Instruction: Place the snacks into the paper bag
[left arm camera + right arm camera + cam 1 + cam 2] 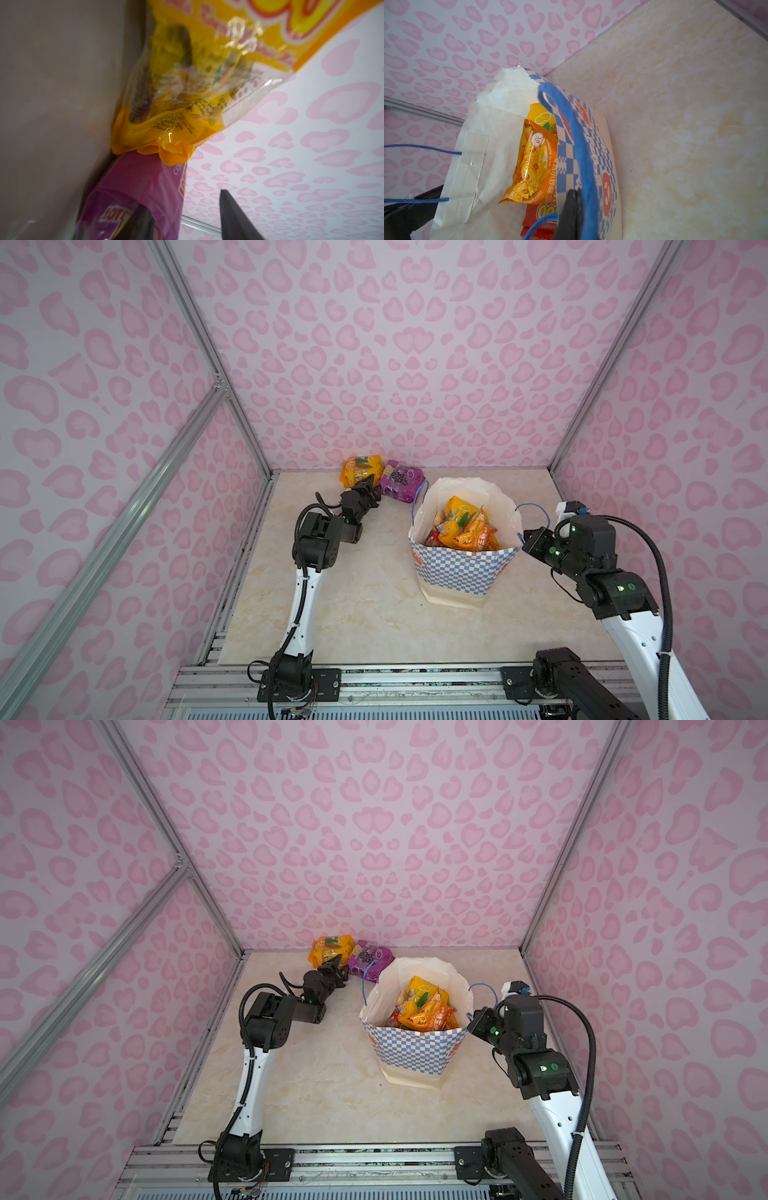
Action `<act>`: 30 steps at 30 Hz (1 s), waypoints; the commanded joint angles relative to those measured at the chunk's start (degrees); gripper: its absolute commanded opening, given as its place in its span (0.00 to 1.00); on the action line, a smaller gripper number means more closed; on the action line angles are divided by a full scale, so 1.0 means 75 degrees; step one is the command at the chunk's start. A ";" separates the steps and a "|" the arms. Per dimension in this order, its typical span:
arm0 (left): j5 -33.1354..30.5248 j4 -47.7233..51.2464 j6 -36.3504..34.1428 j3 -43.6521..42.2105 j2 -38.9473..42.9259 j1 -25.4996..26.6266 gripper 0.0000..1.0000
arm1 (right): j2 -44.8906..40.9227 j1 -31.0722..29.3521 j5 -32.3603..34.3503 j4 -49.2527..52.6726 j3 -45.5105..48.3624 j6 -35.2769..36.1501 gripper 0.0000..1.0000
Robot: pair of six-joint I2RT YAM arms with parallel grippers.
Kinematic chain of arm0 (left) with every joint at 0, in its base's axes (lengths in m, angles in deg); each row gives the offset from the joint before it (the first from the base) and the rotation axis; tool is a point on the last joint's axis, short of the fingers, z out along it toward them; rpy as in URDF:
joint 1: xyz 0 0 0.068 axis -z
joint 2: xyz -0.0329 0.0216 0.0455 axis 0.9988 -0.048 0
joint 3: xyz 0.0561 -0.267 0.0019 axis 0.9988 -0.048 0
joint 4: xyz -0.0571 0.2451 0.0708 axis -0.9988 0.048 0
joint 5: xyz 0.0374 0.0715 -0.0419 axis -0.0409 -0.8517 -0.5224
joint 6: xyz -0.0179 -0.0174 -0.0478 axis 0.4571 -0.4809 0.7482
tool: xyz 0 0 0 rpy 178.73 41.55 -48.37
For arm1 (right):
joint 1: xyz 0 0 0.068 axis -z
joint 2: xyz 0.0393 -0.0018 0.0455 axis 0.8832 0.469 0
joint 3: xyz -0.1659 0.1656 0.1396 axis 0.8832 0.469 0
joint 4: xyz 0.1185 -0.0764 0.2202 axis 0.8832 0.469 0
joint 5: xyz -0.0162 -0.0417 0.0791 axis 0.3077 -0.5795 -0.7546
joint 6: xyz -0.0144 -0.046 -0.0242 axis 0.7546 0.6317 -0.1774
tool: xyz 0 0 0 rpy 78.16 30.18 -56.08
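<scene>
Two snacks lie at the back wall: a yellow-orange packet (360, 467) (328, 948) (207, 52) and a purple grape packet (401, 481) (370, 957) (145, 180). My left gripper (371, 481) (336, 960) (182, 199) is open at their near edges. One finger is in front of the purple packet's face, and a gap separates the other from it. The checkered paper bag (461, 572) (411, 1052) (477, 124) stands upright and open, with several packets (461, 526) (535, 158) inside. My right gripper (524, 536) (469, 1022) (574, 191) is shut on the bag's right rim, next to a blue cord handle (577, 145).
Pink-patterned walls (415, 364) enclose the marble-look tabletop (353, 593) on three sides. A metal frame rail (249, 497) runs along the left edge. The two packets press against the back wall. The bag's other blue handle (419, 493) sticks up near the purple packet.
</scene>
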 commanded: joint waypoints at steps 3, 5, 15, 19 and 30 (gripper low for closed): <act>-0.0005 0.0921 0.0459 0.0310 -0.0333 0.0028 0.38 | -0.0062 -0.0027 0.0136 0.0099 0.0115 -0.0027 0.00; 0.0019 0.0945 0.0465 0.0420 -0.0428 0.0031 0.29 | -0.0074 -0.0039 0.0145 0.0117 0.0134 -0.0037 0.00; 0.0222 0.0122 0.0329 -0.0019 -0.0252 -0.0001 0.04 | -0.0190 -0.0037 0.0216 0.0130 0.0281 -0.0016 0.00; 0.0581 -0.0417 0.0031 -0.1016 0.0558 -0.0094 0.04 | -0.0302 -0.0036 0.0280 0.0188 0.0316 0.0016 0.00; 0.1041 -0.1892 -0.0699 -0.5287 0.3032 -0.0338 0.04 | -0.0388 -0.0039 0.0149 -0.0149 0.0512 -0.0055 0.00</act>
